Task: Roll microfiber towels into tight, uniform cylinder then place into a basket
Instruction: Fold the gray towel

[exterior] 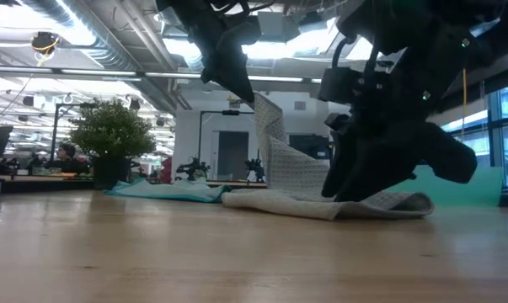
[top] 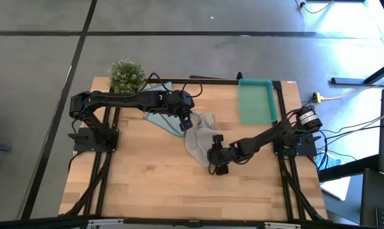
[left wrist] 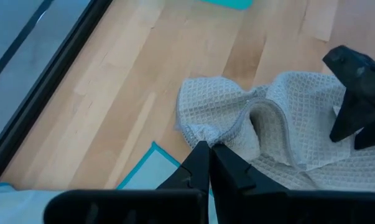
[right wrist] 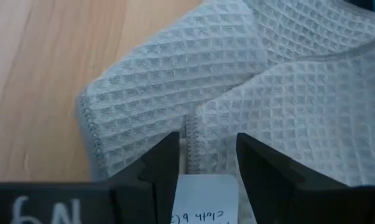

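The pale grey-beige towel (top: pixel 201 137) lies crumpled at the table's middle, with one corner lifted. My left gripper (top: pixel 186 122) is shut on that corner; it also shows in the left wrist view (left wrist: pixel 210 158). My right gripper (top: pixel 216 154) is open and low at the towel's near end. Its fingers stand on either side of a hemmed edge (right wrist: pixel 190 140). The light blue towel (top: pixel 155 117) lies flat under my left arm. The teal bin (top: pixel 255 100) stands at the far right with nothing in it. My left gripper pinches a corner of the grey-beige towel (left wrist: pixel 206 138) between its two fingers, coming from above and the table's left. The corner is lifted (exterior: pixel 260 105), and the cloth hangs slack from it down to the rest on the table (exterior: pixel 321 204). My right gripper is down at the towel's near end (exterior: pixel 380 200); the hemmed edge lies between its open fingers.
A small bushy green plant (top: pixel 126 75) stands at the far left corner. A black frame rail (top: pixel 198 81) runs along the far edge. Bare wood (top: pixel 147 184) lies toward the near edge.
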{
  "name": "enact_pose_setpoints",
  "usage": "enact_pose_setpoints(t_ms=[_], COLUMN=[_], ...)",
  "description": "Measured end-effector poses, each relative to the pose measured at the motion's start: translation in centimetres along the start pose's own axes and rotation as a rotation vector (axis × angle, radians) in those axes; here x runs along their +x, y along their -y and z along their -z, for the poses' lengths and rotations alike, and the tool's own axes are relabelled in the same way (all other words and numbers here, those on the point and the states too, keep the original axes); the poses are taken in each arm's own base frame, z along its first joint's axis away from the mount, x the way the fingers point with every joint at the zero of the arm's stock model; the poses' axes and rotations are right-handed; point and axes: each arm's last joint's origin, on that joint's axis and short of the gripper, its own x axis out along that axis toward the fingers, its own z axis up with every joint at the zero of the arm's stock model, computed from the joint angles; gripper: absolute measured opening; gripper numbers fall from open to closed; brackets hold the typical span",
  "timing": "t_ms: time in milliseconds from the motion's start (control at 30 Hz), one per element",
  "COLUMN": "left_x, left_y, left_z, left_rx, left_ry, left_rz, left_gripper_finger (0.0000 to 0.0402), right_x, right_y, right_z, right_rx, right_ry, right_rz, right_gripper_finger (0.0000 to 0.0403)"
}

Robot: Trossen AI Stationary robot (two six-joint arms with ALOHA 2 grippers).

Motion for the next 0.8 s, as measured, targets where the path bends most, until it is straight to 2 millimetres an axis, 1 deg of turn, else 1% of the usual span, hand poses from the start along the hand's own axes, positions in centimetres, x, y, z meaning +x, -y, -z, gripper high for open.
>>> enact_pose_setpoints(t_ms=[100,167,233,400,433,467,600,667,800], left_x=[0.0,0.0,0.0,0.0,0.0,0.0,0.0,-0.1,-1.2], left_y=[0.0,0.0,0.0,0.0,0.0,0.0,-0.1,-0.3,-1.2], left_z=[0.0,0.0,0.0,0.1,0.1,0.1,0.1,0.2,0.1], left_rx=[0.0,0.0,0.0,0.001,0.001,0.001,0.001,-0.001,-0.016], left_ry=[0.0,-0.001,-0.003,-0.008,-0.008,-0.008,-0.013,-0.022,-0.033], left_rz=[0.0,0.0,0.0,-0.001,-0.001,-0.001,-0.003,-0.007,-0.023], left_gripper_finger=[0.0,0.0,0.0,0.0,0.0,0.0,0.0,0.0,0.0], right_x=[0.0,-0.2,-0.2,-0.2,-0.2,-0.2,-0.4,-1.1,-3.4], right_y=[0.1,0.1,0.1,0.1,0.2,0.2,0.4,0.9,2.4], right_z=[-0.1,-0.2,-0.5,-0.3,-0.2,-0.2,-0.5,-1.1,-3.0], right_rx=[0.004,0.008,0.02,0.029,0.04,0.057,0.081,0.069,0.07], right_ry=[0.009,0.019,0.042,0.028,0.019,0.016,-0.009,-0.051,-0.105], right_rz=[0.018,0.018,0.018,0.018,0.018,0.019,0.023,0.028,0.042], right_gripper_finger=[0.0157,0.0143,0.0117,0.0029,0.0016,0.001,0.0008,0.0005,0.0003])
